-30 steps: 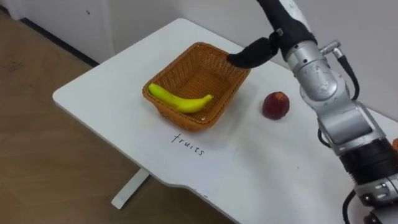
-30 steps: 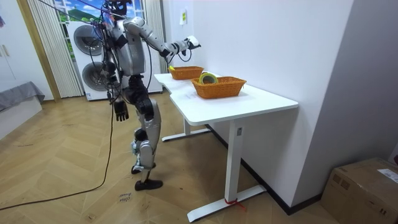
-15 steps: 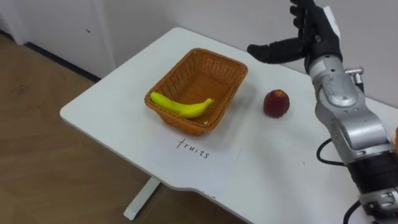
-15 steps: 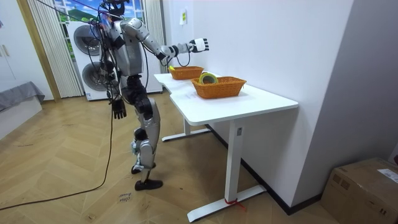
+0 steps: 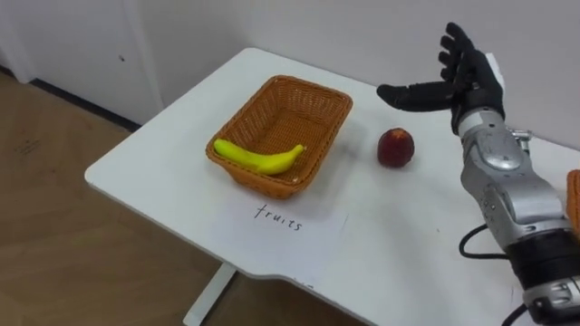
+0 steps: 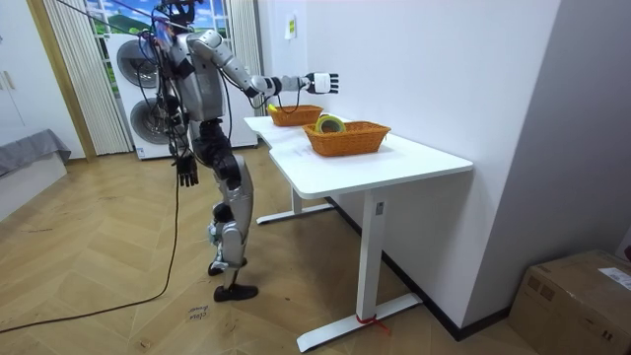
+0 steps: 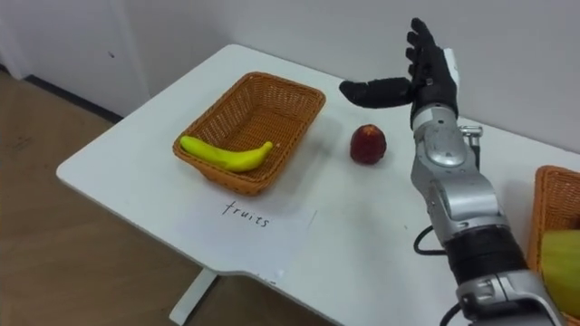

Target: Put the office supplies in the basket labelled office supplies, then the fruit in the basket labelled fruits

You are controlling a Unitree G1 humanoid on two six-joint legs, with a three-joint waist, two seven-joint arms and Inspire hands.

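Observation:
A yellow banana lies in the wicker fruit basket on the white table. A red apple rests on the tabletop just right of that basket. My right hand hovers open above the table, up and to the right of the apple, fingers spread and the thumb pointing left over it. It touches nothing. In the right eye view the same hand stands above the apple. My left hand hangs at my side in the room view.
A paper label with handwriting lies in front of the fruit basket. A second wicker basket holding a yellow-green thing stands at the right. I stand at the table's end, with washing machines behind me.
My right hand has left the fruit basket's far corner, swung right past the apple and turned. The banana and apple have not moved.

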